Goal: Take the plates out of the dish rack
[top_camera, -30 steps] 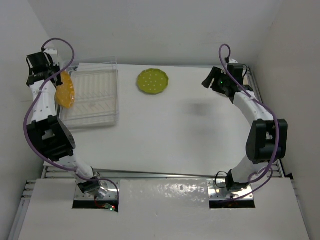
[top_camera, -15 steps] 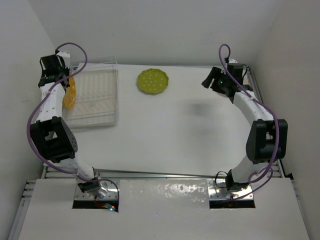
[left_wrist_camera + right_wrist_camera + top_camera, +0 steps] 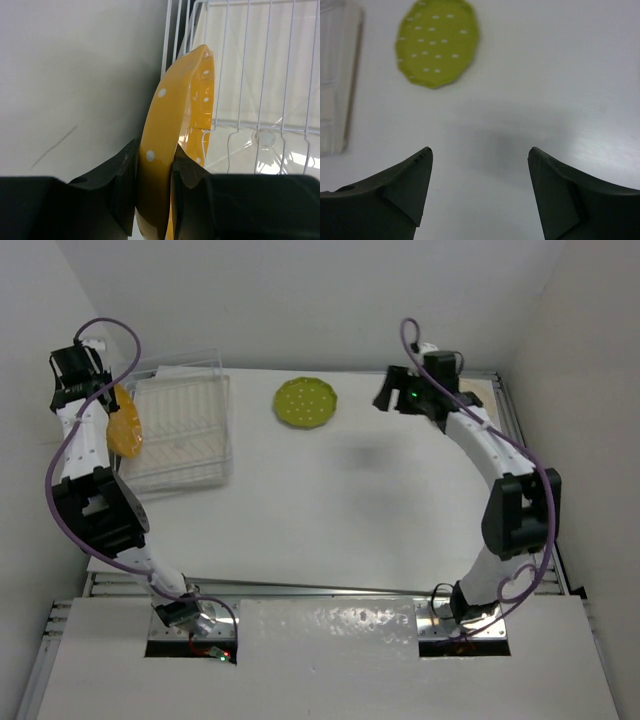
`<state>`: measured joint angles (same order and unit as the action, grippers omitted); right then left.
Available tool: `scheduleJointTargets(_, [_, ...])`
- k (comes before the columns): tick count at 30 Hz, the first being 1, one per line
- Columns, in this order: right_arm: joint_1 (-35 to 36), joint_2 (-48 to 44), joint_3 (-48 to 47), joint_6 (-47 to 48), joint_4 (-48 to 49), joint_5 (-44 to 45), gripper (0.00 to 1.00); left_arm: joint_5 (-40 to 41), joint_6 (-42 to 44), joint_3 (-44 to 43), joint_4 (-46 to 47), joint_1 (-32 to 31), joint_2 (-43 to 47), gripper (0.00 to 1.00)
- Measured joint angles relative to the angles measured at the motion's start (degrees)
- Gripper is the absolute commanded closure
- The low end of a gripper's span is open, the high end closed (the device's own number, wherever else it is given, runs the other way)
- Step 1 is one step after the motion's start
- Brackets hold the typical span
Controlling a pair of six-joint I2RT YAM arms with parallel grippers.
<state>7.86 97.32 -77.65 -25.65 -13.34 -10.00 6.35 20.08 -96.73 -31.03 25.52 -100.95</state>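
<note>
My left gripper is shut on the rim of the orange-yellow dotted plate and holds it on edge at the left side of the dish rack. In the left wrist view the plate stands edge-on between my fingers, and the gripper is beside the rack's white wire rim. The lime green plate lies flat on the table right of the rack. My right gripper is open and empty, hovering right of it. In the right wrist view the gripper is open over bare table, with the green plate ahead.
The rack's slots look free of plates in the top view. The rack's corner shows at the left of the right wrist view. A pale cream patch shows behind the right arm at the far right edge. Walls close in at the left, back and right.
My right arm has swung left towards the green plate. My left gripper has shifted left with the orange plate, after leaning towards the rack half a second ago.
</note>
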Motion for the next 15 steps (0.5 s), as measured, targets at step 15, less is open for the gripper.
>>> scheduleJointTargets(15, [30.27,34.86,-32.65,-10.64,8.37,-5.49,0.24,-2.19,-0.26,0.96,0.44,0.70,0.00,1.00])
